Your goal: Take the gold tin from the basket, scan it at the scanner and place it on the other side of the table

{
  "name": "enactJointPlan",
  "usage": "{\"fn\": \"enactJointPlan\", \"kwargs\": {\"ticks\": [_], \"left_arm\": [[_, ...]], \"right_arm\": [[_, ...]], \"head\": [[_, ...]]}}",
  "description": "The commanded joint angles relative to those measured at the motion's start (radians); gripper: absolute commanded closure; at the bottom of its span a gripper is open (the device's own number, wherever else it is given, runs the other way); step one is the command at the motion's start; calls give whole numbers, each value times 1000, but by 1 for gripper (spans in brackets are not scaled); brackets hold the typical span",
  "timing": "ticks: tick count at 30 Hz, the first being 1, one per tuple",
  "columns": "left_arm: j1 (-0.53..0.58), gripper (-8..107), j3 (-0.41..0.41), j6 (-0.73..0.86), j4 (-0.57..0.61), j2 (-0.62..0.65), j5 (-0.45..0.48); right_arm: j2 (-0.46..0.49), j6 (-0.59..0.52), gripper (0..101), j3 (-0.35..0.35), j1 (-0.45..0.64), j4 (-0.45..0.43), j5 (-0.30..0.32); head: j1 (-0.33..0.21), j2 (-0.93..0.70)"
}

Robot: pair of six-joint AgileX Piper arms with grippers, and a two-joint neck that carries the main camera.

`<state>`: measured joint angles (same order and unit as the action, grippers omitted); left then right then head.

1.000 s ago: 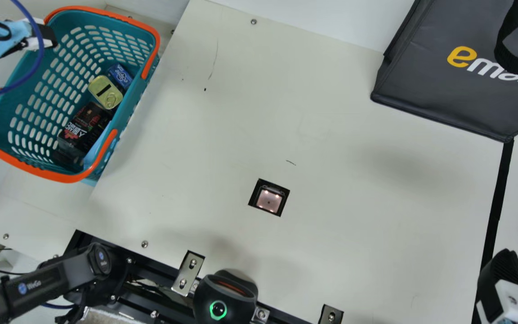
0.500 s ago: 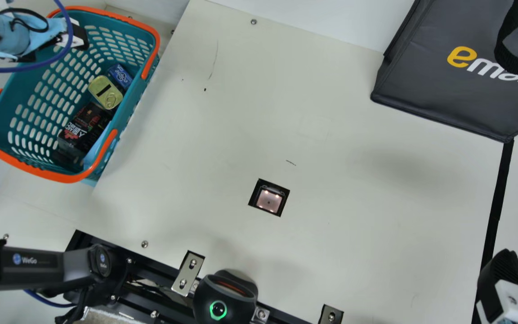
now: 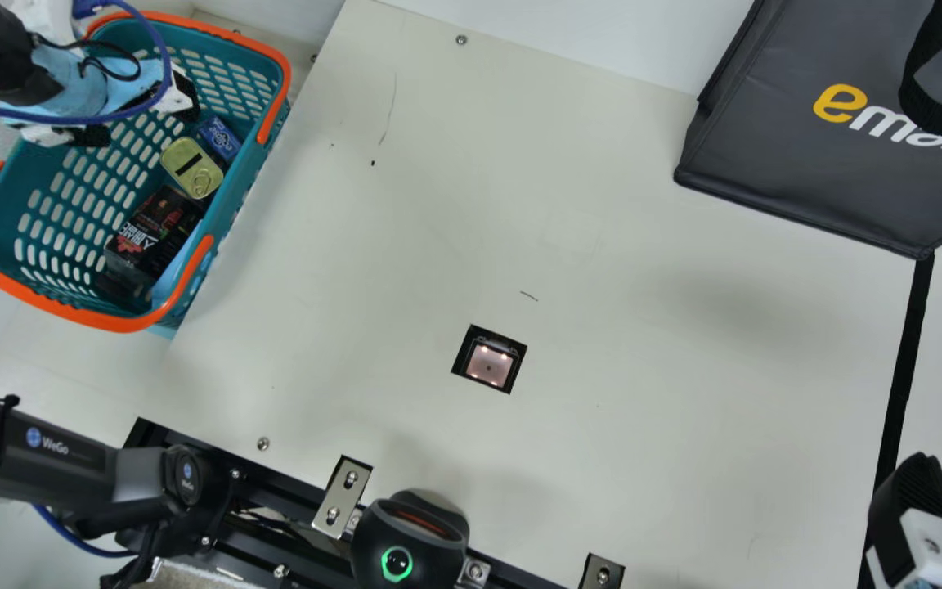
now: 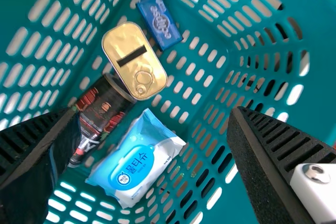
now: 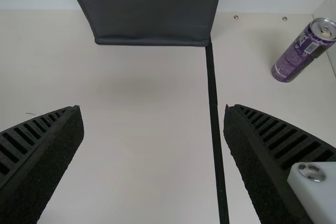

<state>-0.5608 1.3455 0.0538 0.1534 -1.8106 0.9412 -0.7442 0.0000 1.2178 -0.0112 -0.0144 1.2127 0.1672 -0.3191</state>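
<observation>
My left gripper is over the far part of the teal basket, its fingers apart with nothing between them. The gold tin lies in the basket with its ring-pull lid up, beyond the fingertips. In the left wrist view, the tin leans by a dark jar, and the left gripper is open above the basket's contents. The scanner window glows in the table. At the main view's right edge is my right gripper; in its wrist view the right gripper stands open and holds nothing.
Around the tin lie a blue packet, a dark jar and a light-blue wipes pack. A dark bag stands at the far right, beside black tape. A purple can stands beyond the tape.
My left arm has moved right, from the basket's far left edge to farther over the basket, with both its fingers coming into sight. The right arm and the tin have kept still.
</observation>
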Motion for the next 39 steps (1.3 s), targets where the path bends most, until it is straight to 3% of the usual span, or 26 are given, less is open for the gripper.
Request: {"fn": "enactJointPlan", "kwargs": {"ticks": [1,22,39], "left_arm": [[4,9,-12,-25,-6,-9,-8],[27,9,-129,-196,-70,-74,-95],[78,9,-78,-281,-224,-190,-247]], "right_arm": [[0,0,6,0,0,0,0],[0,0,6,0,0,0,0],[0,0,6,0,0,0,0]], "head": [[-29,-2],[-29,-2],[-29,-2]]}}
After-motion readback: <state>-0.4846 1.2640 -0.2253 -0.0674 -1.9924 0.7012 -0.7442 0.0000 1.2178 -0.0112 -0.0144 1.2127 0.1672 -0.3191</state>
